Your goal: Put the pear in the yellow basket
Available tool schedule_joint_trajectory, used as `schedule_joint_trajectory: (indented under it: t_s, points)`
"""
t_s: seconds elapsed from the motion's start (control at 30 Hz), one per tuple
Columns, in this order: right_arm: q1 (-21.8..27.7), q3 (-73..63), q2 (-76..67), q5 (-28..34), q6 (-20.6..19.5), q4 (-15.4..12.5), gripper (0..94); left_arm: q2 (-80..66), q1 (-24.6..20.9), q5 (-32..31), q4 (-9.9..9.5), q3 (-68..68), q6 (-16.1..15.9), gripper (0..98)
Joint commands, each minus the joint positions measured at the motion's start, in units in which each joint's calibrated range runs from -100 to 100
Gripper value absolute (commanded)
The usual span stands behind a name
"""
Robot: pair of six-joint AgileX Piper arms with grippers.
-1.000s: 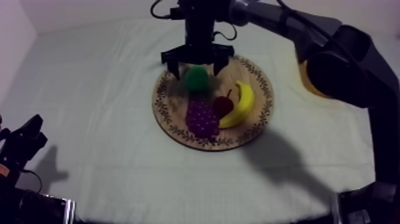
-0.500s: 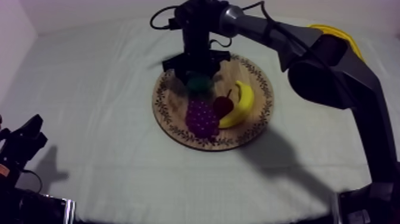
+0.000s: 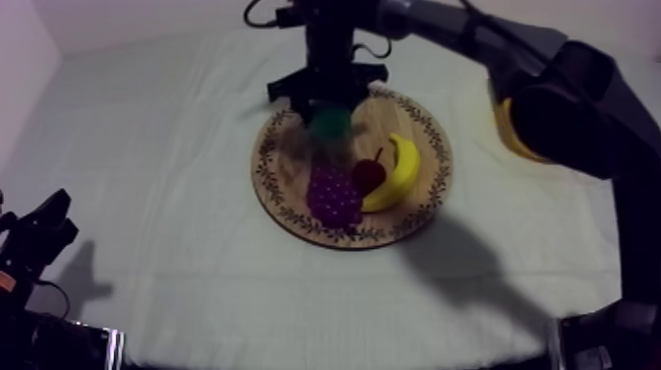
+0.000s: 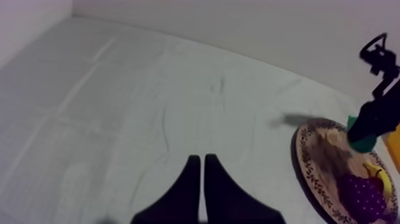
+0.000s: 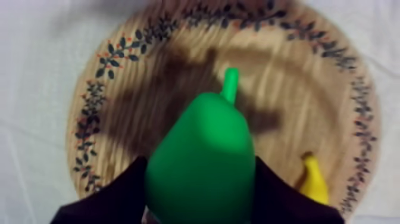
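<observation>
**Pear gripped over the board**

The right gripper (image 3: pixel 328 98) is clamped on the pear (image 5: pixel 202 161), one black finger at each flank, with the stem pointing away from the wrist. The pear hangs over the far part of the wooden board (image 3: pixel 425 133). It appears lifted clear of the wood, though contact cannot be ruled out. The grapes (image 3: pixel 334 195), small red fruit (image 3: pixel 369 176) and banana (image 3: pixel 398 169) lie on the board. The yellow basket (image 3: pixel 511 136) sits to the right of the board, partly behind the right arm. The left gripper (image 4: pixel 199 159) sits low at the table's left side, fingers pressed together on nothing.
</observation>
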Motion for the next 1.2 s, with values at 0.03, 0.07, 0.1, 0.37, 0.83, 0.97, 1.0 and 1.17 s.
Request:
schedule_joint_trajectory:
  t_s: [0.03, 0.07, 0.1, 0.37, 0.83, 0.97, 1.0, 1.17]
  points:
    - [0.6, 1.7, -8.1, -0.1, 0.3, 0.1, 31.5, 0.0, 0.0, 0.0, 0.01, 0.0, 0.0, 0.1]
    - [0.8, 2.4, -10.0, -0.1, 0.5, 0.2, 31.4, 0.0, 0.0, 0.0, 0.01, 0.0, 0.0, 0.1]
    - [1.0, 3.0, -11.9, -0.1, 0.7, 0.4, 31.4, 0.0, 0.0, 0.0, 0.01, 0.0, 0.0, 0.1]
    - [3.6, 10.1, -24.8, -0.1, 2.1, 1.3, 31.3, 0.0, 0.0, 0.0, 0.01, 0.0, 0.0, 0.1]
    - [21.3, 20.9, -34.8, -0.5, 8.5, 2.7, 32.5, 0.0, 0.0, 0.0, 0.01, 0.0, 0.0, 0.1]
    - [26.3, 21.5, -34.6, -1.3, 9.8, 3.8, 33.1, 0.0, 0.0, 0.0, 0.01, 0.0, 0.0, 0.1]
    - [27.4, 21.7, -34.4, -1.7, 10.1, 4.0, 33.2, 0.0, 0.0, 0.0, 0.01, 0.0, 0.0, 0.1]
    - [31.3, 24.2, -32.2, -4.8, 10.7, 4.8, 33.2, 0.0, 0.0, 0.0, 0.01, 0.0, 0.0, 0.1]
